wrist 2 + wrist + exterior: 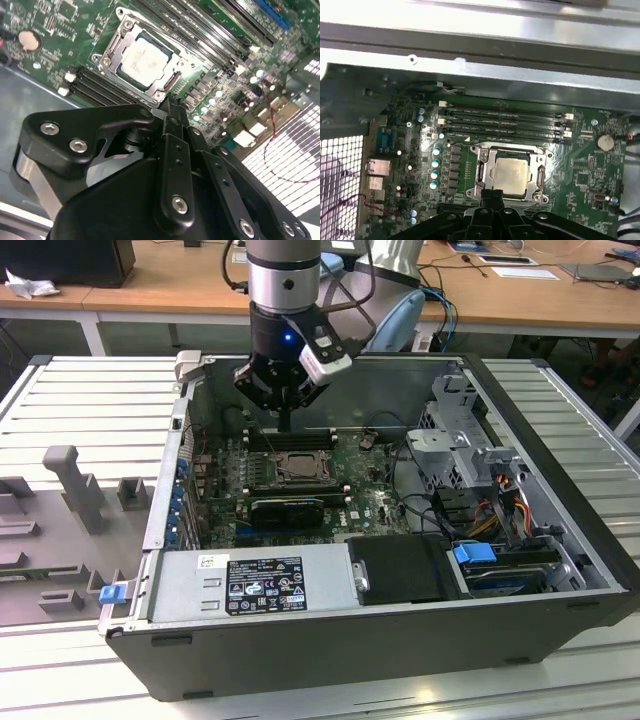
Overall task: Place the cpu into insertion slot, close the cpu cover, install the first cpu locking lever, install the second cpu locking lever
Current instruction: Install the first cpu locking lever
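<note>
1. Cpu (pixel 510 173), a small flat square chip with a pale silver-grey face, sits in the square silver-rimmed insertion slot (pixel 481 172). The thin silver-grey cpu cover (pixel 538 159) lies down around it.
2. Black gripper (pixel 169 104) hovers at the slot's edge, its fingers pinched together and holding nothing.
3. Judgement: lever work wants a slow, straight push, since a slip would strike the green motherboard (pixel 580 175).

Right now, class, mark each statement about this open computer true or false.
1. The cpu lies in the insertion slot. True.
2. The gripper holds the cpu. False: the cpu sits in the slot, apart from the gripper.
3. The cpu cover stands upright. False: it lies flat around the cpu.
4. Long black memory slots run beside the insertion slot. True.
</note>
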`<control>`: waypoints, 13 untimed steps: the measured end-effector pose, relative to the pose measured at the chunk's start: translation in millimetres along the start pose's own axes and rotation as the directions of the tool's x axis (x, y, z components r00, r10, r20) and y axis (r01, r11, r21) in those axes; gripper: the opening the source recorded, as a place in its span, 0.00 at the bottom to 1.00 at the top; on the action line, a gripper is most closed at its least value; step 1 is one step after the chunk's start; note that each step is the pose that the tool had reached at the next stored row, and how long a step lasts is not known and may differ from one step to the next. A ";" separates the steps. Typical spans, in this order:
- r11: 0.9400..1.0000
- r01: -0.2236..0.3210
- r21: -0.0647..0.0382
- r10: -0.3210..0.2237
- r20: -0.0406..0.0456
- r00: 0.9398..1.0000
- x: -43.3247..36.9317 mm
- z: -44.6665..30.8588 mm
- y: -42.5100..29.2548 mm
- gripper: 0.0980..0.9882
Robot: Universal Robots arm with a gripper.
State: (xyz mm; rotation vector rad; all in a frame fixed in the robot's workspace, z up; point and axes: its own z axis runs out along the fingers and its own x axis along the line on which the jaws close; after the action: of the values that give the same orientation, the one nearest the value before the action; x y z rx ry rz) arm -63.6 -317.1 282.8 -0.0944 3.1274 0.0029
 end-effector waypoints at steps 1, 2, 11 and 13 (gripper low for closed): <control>1.000 -0.031 0.000 0.031 0.000 1.000 0.0 0.5 0.0 0.01; 0.999 -0.048 -0.001 0.048 0.000 0.999 0.1 0.6 -0.1 0.01; 0.998 -0.054 -0.026 0.054 0.000 0.999 28.7 7.6 1.8 0.01; 0.998 -0.054 -0.027 0.054 0.000 0.999 36.4 9.9 2.5 0.01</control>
State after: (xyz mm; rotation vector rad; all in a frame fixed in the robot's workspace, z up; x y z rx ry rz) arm -100.0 -316.8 272.4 -0.0101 3.1283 0.0451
